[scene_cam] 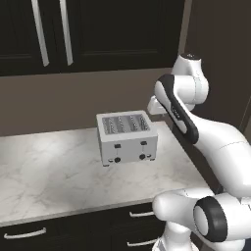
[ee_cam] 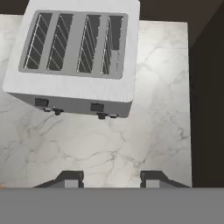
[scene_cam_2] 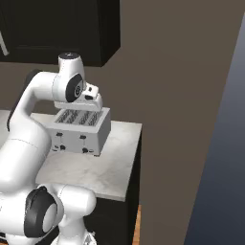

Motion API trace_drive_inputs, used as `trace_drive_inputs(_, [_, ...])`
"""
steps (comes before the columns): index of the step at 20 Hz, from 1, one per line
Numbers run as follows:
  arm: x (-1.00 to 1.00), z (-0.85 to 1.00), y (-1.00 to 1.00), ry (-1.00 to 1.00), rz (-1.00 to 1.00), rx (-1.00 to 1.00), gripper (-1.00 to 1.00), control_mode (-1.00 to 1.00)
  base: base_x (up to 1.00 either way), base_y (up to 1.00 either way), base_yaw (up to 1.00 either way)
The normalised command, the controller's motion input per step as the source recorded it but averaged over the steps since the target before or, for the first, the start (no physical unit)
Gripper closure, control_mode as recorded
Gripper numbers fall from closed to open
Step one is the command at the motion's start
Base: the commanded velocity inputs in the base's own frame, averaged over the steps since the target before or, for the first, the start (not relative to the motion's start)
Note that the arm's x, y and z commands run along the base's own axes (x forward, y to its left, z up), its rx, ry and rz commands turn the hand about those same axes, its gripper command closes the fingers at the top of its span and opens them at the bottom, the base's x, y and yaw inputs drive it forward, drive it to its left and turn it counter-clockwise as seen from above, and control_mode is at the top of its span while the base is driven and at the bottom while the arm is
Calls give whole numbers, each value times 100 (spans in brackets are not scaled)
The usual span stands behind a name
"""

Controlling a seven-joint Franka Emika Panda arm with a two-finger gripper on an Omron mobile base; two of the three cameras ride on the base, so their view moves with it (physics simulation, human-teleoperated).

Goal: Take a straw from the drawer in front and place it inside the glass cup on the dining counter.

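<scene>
Currently the gripper (ee_cam: 112, 179) hangs above the marble worktop (scene_cam: 54, 181), pointing straight down, near the front right corner of the toaster (scene_cam: 127, 138). In the hand view its two dark fingertips (ee_cam: 70, 178) stand well apart with bare marble between them; nothing is held, and the hand is released.

The toaster is a silver four-slot unit with dark knobs and levers on its front face. It stands upright on the worktop, toward the right end of the slab. In the right base view the wrist of the arm (scene_cam_2: 79, 91) sits directly over the toaster's (scene_cam_2: 81, 129) top, partly covering its slots.

Below the worktop edge, black drawer fronts with slim silver bar handles are visible: one drawer (scene_cam: 24, 235) at lower left and two stacked fronts just left of the arm's base. All of them appear closed. Which one holds the straw cannot be told.

Above the worktop, tall black cupboard doors (scene_cam: 88, 29) carry long vertical silver handles. A brown wall (scene_cam_2: 182, 72) runs behind and to the right of the worktop (scene_cam_2: 110, 167).
</scene>
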Motion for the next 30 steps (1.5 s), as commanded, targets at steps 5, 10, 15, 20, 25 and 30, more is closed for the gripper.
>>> trace_drive_inputs(5, [-5, 0, 0, -2, 0, 0, -100, 100, -47, 1, 0])
trace_drive_inputs(10, [0, 0, 0, 0, 0, 0, -100, 100, -96, 27, -1])
trace_drive_inputs(15, [0, 0, 0, 0, 0, 0, -100, 100, -33, 61, -41])
trace_drive_inputs(20, [0, 0, 0, 0, 0, 0, -100, 100, -8, 66, -49])
trace_drive_inputs(25, [0, 0, 0, 0, 0, 0, -100, 100, -10, 62, -38])
trace_drive_inputs(30, [0, 0, 0, 0, 0, 0, -100, 100, -18, 56, -28])
